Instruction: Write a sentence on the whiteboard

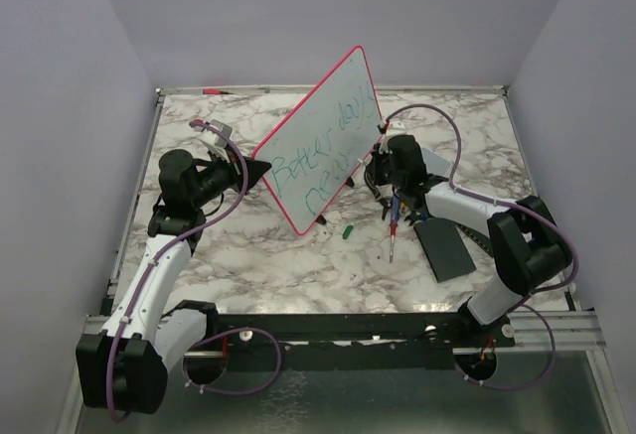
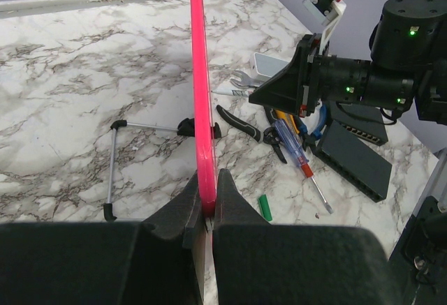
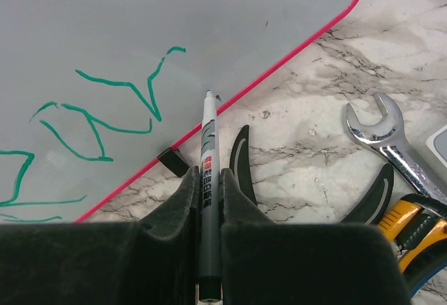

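My left end effector [image 2: 207,183] clamps the one whiteboard [image 1: 328,136] by its rim; my right end effector [image 3: 208,179] grips one marker [image 3: 208,137], its tip just ahead near the board's edge.

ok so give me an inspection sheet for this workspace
surface: marble tabletop, tools lying on its right side
job's things: whiteboard tilted up, green writing on it; marker uncapped
clutter: screwdriver, green cap, black box, wrench, pliers
hands: left hand shut on whiteboard rim; right hand shut on marker
cables: purple cable looped over each arm
surroundings: plain lilac walls
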You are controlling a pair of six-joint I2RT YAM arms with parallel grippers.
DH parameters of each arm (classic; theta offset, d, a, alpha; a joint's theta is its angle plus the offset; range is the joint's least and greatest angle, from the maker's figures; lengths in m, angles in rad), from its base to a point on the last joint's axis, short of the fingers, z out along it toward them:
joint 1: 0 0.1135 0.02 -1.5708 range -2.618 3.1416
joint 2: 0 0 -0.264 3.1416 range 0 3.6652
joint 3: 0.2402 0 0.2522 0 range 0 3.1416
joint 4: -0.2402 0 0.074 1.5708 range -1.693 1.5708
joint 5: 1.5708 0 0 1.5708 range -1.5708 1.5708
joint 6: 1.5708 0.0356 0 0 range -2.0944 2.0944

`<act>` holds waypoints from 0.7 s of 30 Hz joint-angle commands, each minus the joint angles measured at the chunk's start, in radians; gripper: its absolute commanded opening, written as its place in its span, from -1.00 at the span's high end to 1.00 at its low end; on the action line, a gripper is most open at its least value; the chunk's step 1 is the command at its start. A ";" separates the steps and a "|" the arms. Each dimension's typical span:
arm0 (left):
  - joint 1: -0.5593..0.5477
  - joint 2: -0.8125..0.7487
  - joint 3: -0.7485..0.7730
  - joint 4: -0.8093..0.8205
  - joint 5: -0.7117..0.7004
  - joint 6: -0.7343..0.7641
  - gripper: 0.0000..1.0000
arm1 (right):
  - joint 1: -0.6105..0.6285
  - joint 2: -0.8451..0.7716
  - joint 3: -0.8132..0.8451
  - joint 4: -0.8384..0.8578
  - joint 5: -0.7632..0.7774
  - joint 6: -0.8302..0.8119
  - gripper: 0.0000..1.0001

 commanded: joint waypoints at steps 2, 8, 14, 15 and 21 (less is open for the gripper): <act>-0.017 0.019 -0.050 -0.161 0.040 0.062 1.00 | 0.002 0.020 0.026 0.025 -0.020 0.005 0.99; -0.017 0.019 -0.049 -0.161 0.041 0.064 1.00 | 0.002 0.037 0.037 0.027 -0.025 0.002 0.99; -0.017 0.019 -0.049 -0.161 0.041 0.062 1.00 | 0.002 0.041 0.041 0.041 -0.038 0.004 0.99; -0.017 0.020 -0.049 -0.161 0.041 0.063 1.00 | 0.002 0.042 0.041 0.044 -0.040 0.005 0.99; -0.018 0.017 -0.050 -0.161 0.033 0.061 1.00 | 0.002 0.014 0.030 0.019 -0.011 0.006 0.99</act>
